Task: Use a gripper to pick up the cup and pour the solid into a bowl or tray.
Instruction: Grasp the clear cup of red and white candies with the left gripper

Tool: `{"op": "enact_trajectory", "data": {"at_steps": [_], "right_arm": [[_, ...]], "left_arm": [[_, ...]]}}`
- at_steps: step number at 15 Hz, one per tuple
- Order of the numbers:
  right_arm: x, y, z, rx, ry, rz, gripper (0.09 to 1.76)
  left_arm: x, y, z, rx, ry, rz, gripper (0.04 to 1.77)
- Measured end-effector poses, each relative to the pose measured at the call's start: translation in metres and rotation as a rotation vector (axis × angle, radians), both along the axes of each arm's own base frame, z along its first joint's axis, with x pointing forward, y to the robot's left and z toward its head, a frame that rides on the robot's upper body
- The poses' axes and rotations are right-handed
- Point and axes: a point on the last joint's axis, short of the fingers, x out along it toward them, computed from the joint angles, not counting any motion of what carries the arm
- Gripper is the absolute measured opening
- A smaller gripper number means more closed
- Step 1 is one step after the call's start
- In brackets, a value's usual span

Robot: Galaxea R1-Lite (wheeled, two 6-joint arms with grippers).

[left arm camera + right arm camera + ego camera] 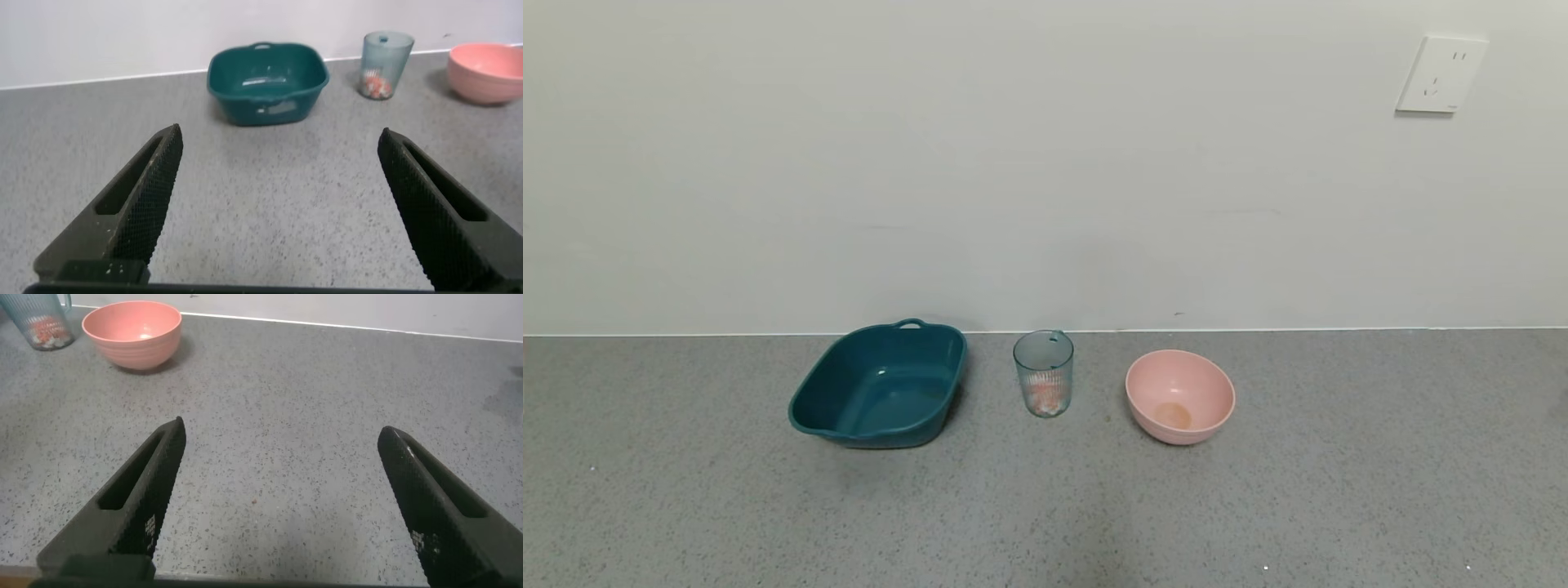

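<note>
Left gripper [278, 155] jaws spread, tub [267, 83], cup [386, 64]

In front of me runs a grey speckled counter [1339, 490], its far edge meeting the wall. Three vessels stand in a row near that far edge: the teal tub [810, 400] to my left, the ribbed cup [1044, 371] between, the pink bowl [1209, 408] to my right.
</note>
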Motion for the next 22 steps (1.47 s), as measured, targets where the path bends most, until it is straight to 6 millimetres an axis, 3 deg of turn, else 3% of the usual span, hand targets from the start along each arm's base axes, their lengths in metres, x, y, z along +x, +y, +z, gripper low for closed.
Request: {"op": "enact_trajectory", "data": {"at_steps": [4, 7, 15, 18, 22], "right_arm": [[0.0, 0.0, 0.0, 0.0, 0.0, 0.0, 1.71], [0.0, 0.0, 0.0, 0.0, 0.0, 0.0, 1.71], [0.0, 0.0, 0.0, 0.0, 0.0, 0.0, 1.71], [0.0, 0.0, 0.0, 0.0, 0.0, 0.0, 1.71], [0.0, 0.0, 0.0, 0.0, 0.0, 0.0, 1.71]], "left_arm": [[0.0, -0.002, 0.038, 0.005, 0.013, -0.072, 1.72], [0.016, -0.002, 0.068, 0.005, 0.076, -0.105, 1.72], [0.107, -0.009, 0.137, 0.042, 0.146, -0.184, 1.72], [0.141, -0.027, 0.148, 0.054, 0.202, -0.234, 1.72], [0.184, -0.069, 0.156, 0.061, 0.16, -0.243, 1.72]]}}
